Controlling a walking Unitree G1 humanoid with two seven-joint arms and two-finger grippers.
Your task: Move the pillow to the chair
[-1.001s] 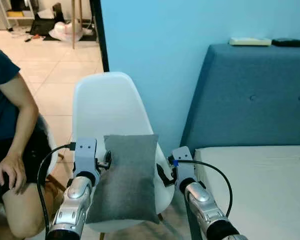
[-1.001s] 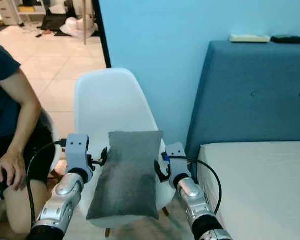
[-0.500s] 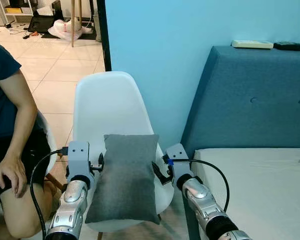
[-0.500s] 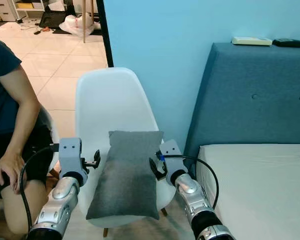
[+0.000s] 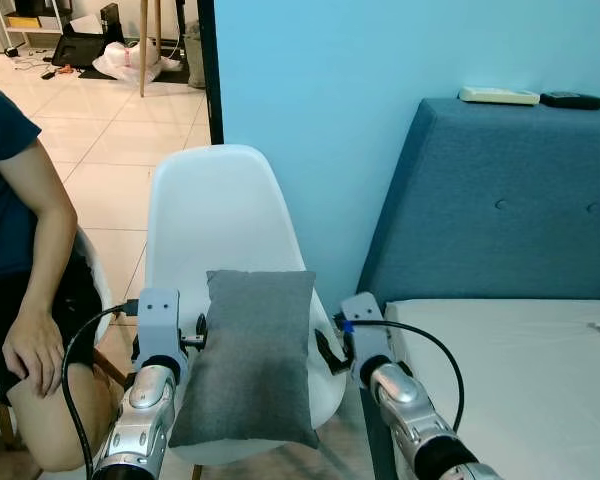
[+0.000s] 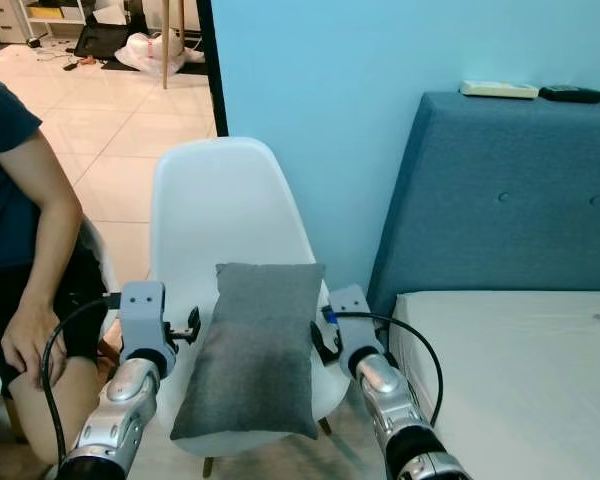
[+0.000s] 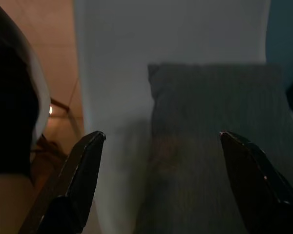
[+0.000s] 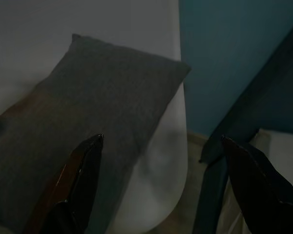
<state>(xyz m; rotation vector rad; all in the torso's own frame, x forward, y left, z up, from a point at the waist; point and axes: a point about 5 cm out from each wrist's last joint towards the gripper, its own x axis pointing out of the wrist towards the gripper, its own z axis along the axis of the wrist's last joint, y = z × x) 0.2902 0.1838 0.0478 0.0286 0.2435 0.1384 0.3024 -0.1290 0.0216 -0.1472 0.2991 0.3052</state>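
While flanking the grey pillow (image 5: 250,350) lying on the white chair (image 5: 215,215) seat: left gripper (image 5: 198,335) and right gripper (image 5: 332,352), jaws spread wide, gripping nothing, just beside pillow's edges.

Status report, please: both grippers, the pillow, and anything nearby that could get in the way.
Left gripper open beside pillow. Right gripper open, other side. Pillow lies on white chair. Seated person close on left.

No readable text, label, brand, number or sign anywhere; items atop blue headboard (image 5: 500,200) too small to read.
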